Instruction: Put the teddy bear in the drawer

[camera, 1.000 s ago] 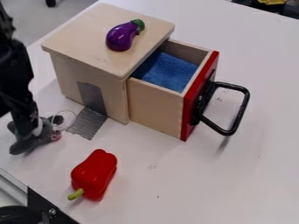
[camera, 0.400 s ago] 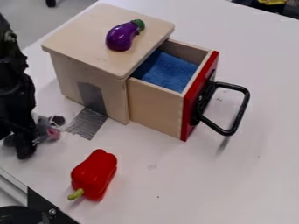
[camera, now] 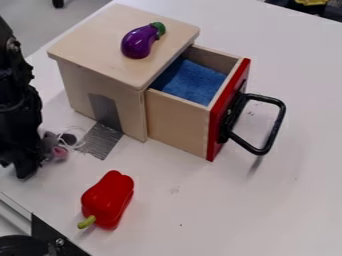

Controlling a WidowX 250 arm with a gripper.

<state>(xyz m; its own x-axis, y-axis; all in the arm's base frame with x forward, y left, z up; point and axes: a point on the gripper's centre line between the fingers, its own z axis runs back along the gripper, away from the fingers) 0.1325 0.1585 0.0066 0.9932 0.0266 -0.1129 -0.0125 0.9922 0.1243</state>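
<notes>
At the left edge, low over the table, is my black gripper (camera: 19,165), left of the wooden box. Mostly hidden behind it lies a small grey plush toy (camera: 53,149) with a pink part and a loose white string; whether it is held cannot be told. The drawer (camera: 179,120), with a red front and black handle, stands pulled out from the box's right side. Inside the drawer is a blue cloth or sponge (camera: 192,81).
A purple eggplant (camera: 139,41) lies on top of the wooden box (camera: 100,50). A red pepper (camera: 108,200) lies in front of the box. Grey tape (camera: 100,140) runs from the box onto the table. Dark equipment (camera: 50,237) occupies the lower left corner.
The gripper has turned and moved slightly in front of the plush toy, hiding more of it. The toy's visible part has shifted a little. Box, drawer, eggplant and pepper stay put.
</notes>
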